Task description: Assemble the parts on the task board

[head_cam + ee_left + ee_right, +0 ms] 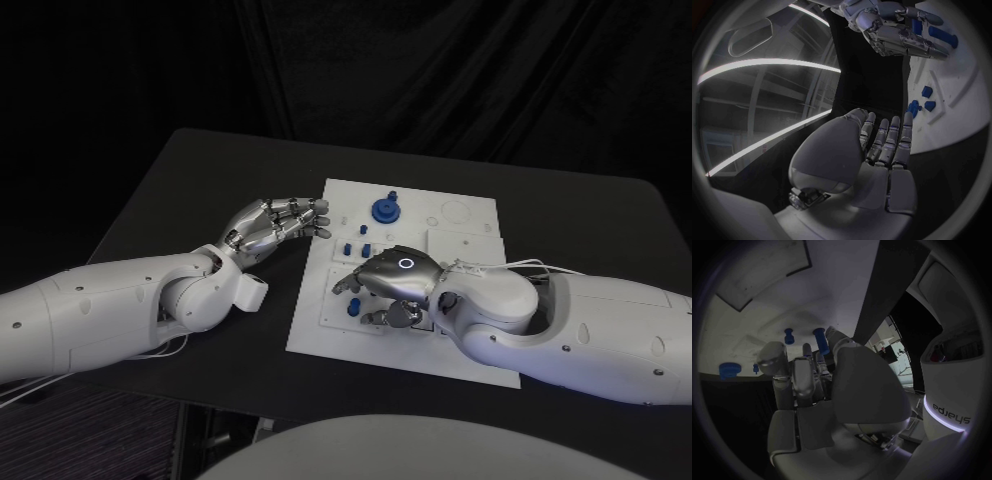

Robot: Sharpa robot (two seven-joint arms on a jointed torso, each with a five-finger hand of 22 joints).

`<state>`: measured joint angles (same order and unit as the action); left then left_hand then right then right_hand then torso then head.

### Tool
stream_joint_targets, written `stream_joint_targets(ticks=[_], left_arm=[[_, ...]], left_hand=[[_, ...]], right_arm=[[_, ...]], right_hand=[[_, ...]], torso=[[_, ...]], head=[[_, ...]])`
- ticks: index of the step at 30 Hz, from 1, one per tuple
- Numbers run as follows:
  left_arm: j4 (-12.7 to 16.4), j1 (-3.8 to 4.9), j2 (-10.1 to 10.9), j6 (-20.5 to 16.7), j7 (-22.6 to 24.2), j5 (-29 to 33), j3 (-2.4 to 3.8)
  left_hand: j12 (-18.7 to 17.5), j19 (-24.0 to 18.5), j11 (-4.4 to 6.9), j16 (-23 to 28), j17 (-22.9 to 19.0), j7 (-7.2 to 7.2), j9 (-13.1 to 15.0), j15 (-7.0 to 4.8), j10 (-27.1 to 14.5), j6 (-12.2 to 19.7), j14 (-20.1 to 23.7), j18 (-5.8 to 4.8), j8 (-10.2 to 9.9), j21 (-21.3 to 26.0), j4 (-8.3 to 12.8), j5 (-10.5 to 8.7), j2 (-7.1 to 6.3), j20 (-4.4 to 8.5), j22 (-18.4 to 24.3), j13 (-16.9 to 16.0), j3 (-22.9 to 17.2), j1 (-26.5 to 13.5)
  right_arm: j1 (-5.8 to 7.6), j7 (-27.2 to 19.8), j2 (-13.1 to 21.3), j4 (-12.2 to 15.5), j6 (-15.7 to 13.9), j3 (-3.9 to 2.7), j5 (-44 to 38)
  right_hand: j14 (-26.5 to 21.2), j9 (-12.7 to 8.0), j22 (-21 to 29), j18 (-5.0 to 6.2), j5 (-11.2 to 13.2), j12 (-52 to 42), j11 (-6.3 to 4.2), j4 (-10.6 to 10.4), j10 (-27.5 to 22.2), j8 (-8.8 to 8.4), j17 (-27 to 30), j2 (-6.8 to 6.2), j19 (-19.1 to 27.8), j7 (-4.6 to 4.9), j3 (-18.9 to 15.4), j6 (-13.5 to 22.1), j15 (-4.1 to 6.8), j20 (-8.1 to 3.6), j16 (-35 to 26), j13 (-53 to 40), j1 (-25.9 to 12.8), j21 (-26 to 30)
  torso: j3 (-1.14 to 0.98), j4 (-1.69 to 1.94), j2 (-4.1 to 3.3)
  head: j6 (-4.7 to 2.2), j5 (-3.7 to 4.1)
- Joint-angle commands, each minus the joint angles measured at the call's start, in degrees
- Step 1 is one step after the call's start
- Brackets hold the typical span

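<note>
The flat white rectangular task board (pixel 433 345) lies in the middle of the black surface (pixel 188 170). On it, the head view shows one large round blue part (pixel 385 210) standing near the far edge, with one thin blue pin (pixel 389 194) just behind it. Nearer the middle there are small blue parts (pixel 355 247), at least three of them (they are too small for an exact count). In the left wrist view three small blue pieces (pixel 920 103) lie close together on the board.

The left robot hand (pixel 274 225) is at the left edge of the board, above the black surface. Its fingers are straight and side by side, and it holds nothing.

The right robot hand (pixel 392 280) is over the middle of the board with its fingers curled downward. The right wrist view shows a blue cylindrical part (pixel 821 339) at its fingertips and another smaller blue part (pixel 789 335) beside it, but the fingers hold neither.

On the white arm in the right wrist view the word "sharpa" (pixel 951 414) can be read, upside down.
</note>
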<state>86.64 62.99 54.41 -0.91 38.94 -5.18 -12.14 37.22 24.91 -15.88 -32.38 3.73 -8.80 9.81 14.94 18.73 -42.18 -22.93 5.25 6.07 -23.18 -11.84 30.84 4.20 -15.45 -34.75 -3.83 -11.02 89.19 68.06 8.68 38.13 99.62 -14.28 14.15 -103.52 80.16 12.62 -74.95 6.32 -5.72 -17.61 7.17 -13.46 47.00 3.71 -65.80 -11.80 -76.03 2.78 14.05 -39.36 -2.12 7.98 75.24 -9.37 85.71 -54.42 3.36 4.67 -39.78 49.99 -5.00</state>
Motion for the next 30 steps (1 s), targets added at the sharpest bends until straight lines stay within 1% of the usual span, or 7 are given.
stream_joint_targets(ticks=[1, 7, 12, 14, 15, 21, 30], left_arm=[[0.08, -0.10, -0.05, 0.87, 2.99, 0.15, 0.04], [0.25, -0.12, 0.32, 0.65, 3.16, 0.15, 0.04], [0.38, -0.13, 0.70, 0.20, 3.47, 0.15, 0.04], [0.47, -0.13, 0.80, 0.04, 3.62, 0.15, 0.04], [0.53, -0.13, 0.86, -0.07, 3.73, 0.15, 0.04], [1.10, -0.12, 1.18, -1.40, 5.70, 0.15, 0.05], [3.24, 0.79, 1.67, -3.28, 8.67, 0.15, 0.08]], left_hand=[[0.20, -0.39, -0.03, -0.23, -0.02, -0.43, -0.07, 0.00, -0.36, 0.07, 0.44, -0.74, 0.37, 0.37, -0.16, -0.31, 0.42, 0.16, -0.07, 0.09, -0.33, -0.03], [0.23, -0.41, -0.09, -0.27, -0.01, -0.46, -0.10, 0.01, -0.40, 0.11, 0.51, -0.76, 0.39, 0.37, -0.13, -0.41, 0.37, 0.17, -0.09, 0.09, -0.38, -0.09], [0.28, -0.43, -0.12, -0.34, -0.01, -0.44, -0.12, 0.02, -0.43, 0.10, 0.57, -0.79, 0.44, 0.36, -0.02, -0.20, 0.32, 0.19, -0.13, 0.08, -0.49, -0.09], [0.31, -0.44, -0.12, -0.38, 0.00, -0.43, -0.13, 0.02, -0.43, 0.08, 0.60, -0.81, 0.48, 0.35, 0.05, -0.07, 0.27, 0.21, -0.15, 0.08, -0.55, -0.08], [0.34, -0.45, -0.12, -0.43, 0.00, -0.42, -0.14, 0.03, -0.44, 0.06, 0.62, -0.82, 0.52, 0.34, 0.11, 0.07, 0.24, 0.22, -0.17, 0.08, -0.62, -0.09], [0.49, -0.64, -0.20, -0.48, -0.02, -0.42, -0.16, 0.10, -0.40, -0.10, 0.91, -0.93, 0.71, 0.42, 0.13, 0.30, -0.03, 0.22, -0.20, 0.07, -0.63, -0.35], [0.09, -5.65, 0.31, 0.83, -0.12, -0.50, -0.79, -0.61, -2.32, 0.43, 6.39, -1.21, 1.04, 3.70, -1.67, -0.13, -0.90, 1.11, 1.05, 0.21, 0.18, -2.52]], right_arm=[[-0.10, -0.20, 1.46, 1.01, -3.37, -0.12, 1.30], [1.59, -2.36, 7.40, 5.05, -10.50, -0.55, 6.47], [4.50, -2.95, 14.52, 9.39, -14.12, -0.53, 12.89], [5.48, -2.62, 17.58, 10.88, -14.41, -0.37, 15.81], [5.89, -2.23, 19.16, 11.54, -14.29, -0.27, 17.28], [6.87, 1.40, 25.11, 12.75, -11.01, -0.02, 23.48], [5.99, 8.37, 29.65, 12.48, -6.62, 0.11, 27.16]], right_hand=[[-0.87, -1.40, -5.60, 0.67, 0.23, -1.97, 0.19, -1.75, -3.04, 0.08, 0.56, -0.12, 0.82, -0.28, -1.25, 1.98, -0.15, 0.07, -0.28, -0.82, 1.69, 1.54], [-0.67, -1.50, -5.85, 0.57, 0.05, -5.14, 0.30, -2.86, -5.08, 1.18, -0.07, -0.09, 0.49, 1.04, -1.47, -1.39, -0.17, 0.10, 0.38, -1.85, 2.79, 0.96], [-0.02, -1.70, -6.30, 0.31, -5.09, -10.61, -0.20, -1.78, -1.65, 2.40, -0.79, 1.10, -0.56, 2.76, 0.38, -4.17, -0.13, 0.10, 1.11, -3.67, 5.60, -0.83], [0.32, -1.66, -6.52, 0.20, -5.96, -13.33, -0.72, -1.72, 0.25, 3.23, -1.26, 1.45, -0.99, 3.58, 1.19, -6.15, 0.23, -0.13, 1.47, -4.63, 6.01, -1.80], [0.72, -1.15, -6.73, 0.09, -6.04, -17.66, -2.37, -1.43, 4.07, 4.64, -1.67, 1.82, -1.46, 5.05, 1.68, -9.22, 1.64, -0.98, 1.78, -6.65, 6.29, -2.74], [0.74, 0.49, -6.41, 0.10, -5.29, -44.44, -4.82, -1.97, 2.62, 8.74, -0.40, 2.25, -1.35, 3.99, 2.49, -14.45, 3.93, -3.24, 0.50, -25.90, 4.22, -1.63], [2.37, 3.67, -7.01, -0.18, -3.50, -64.73, -5.54, -3.11, 24.04, 15.37, -2.97, 4.80, -2.91, 3.04, -0.49, -14.75, 4.10, -3.66, 2.13, -58.26, -7.09, -3.51]], torso=[[-0.02, -0.01, 0.00], [-0.04, -0.07, 0.02], [-0.11, -0.07, 0.04], [-0.11, -0.03, 0.05], [-0.12, -0.03, 0.08], [0.01, 0.06, 0.12], [0.17, -0.46, -0.02]], head=[[0.01, 0.10], [0.01, 0.40], [0.01, 1.71], [0.01, 2.75], [0.01, 3.14], [0.01, 5.73], [0.01, 8.12]])
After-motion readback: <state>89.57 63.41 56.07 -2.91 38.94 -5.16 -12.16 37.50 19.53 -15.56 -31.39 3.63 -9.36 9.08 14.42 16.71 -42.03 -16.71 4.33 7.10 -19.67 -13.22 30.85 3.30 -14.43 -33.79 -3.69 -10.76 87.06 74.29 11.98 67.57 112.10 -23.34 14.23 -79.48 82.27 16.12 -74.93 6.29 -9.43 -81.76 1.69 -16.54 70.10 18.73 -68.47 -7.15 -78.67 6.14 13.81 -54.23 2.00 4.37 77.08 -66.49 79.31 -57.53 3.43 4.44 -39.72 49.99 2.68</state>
